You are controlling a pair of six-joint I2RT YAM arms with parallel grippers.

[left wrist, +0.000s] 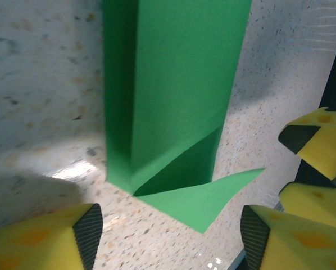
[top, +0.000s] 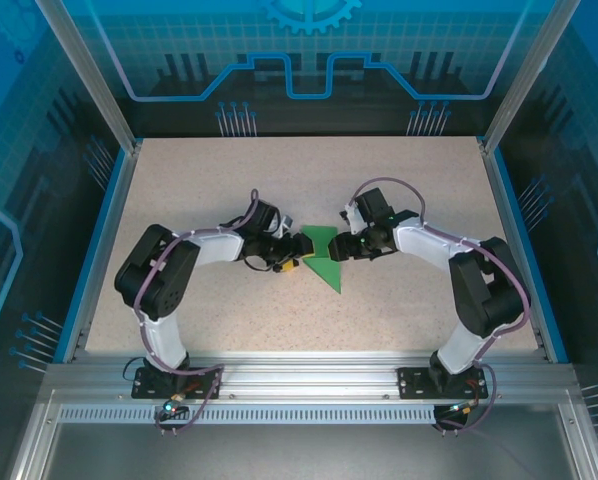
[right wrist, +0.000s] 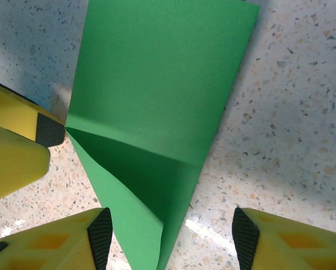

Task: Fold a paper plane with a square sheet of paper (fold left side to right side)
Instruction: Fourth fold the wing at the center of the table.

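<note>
Paper plane (top: 322,258), one only, lies flat at the middle of the table (top: 409,180), its long axis running far-to-near, narrow tip toward the table's near edge, slightly right. Two grippers at mid-table: left gripper (left wrist: 171,233) and right gripper (right wrist: 172,236), both spread, pinching nothing.

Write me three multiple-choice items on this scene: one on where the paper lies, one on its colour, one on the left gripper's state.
1. Where is the folded paper?
A. on the table, between the left gripper and the right gripper
B. hanging off the table's near edge
C. lifted in the air

2. What colour is it?
A. red
B. green
C. white

3. How do the left gripper's jaws stand?
A. shut on the paper
B. shut, empty
C. open

Answers:
1 A: it rests on the speckled top between both arms' tips.
2 B: it is bright green in every view.
3 C: its fingers stand well apart, clamping nothing.
</note>
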